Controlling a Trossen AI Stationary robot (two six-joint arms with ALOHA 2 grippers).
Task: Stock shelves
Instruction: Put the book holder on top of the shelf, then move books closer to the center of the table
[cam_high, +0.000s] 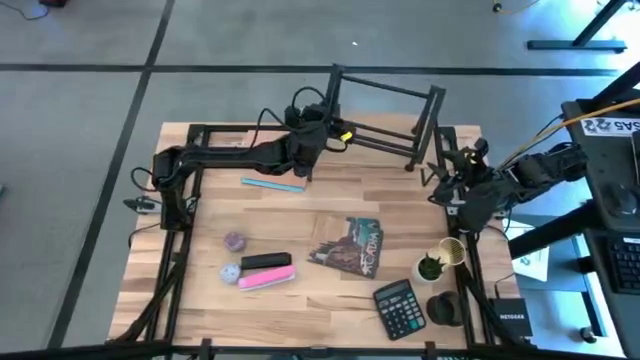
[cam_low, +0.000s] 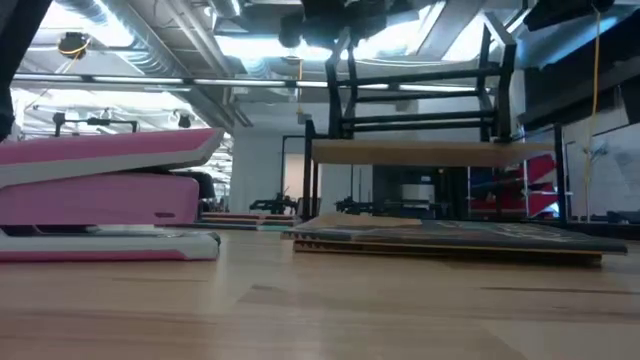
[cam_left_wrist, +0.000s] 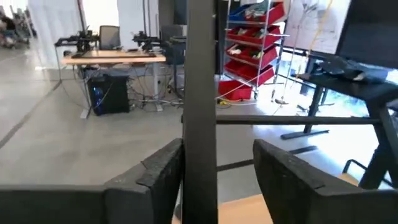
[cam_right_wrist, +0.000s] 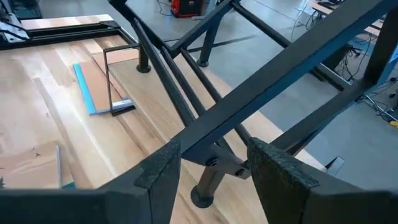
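Black rack (cam_high: 385, 120) far behind the book (cam_high: 348, 245). Left gripper (cam_left_wrist: 217, 165) behind and left of the book, spread loose round an upright post, not squeezing. Right gripper (cam_right_wrist: 214, 165) behind and right of the book, over a slanted bar; cannot tell if squeezing. Probably stiff, hard, slippery, not very heavy. Best grabbed by thin bars at both ends.

Bright overhead light; glare whitens the low view's ceiling, where the near pink stapler (cam_low: 105, 195) looks perhaps soft.
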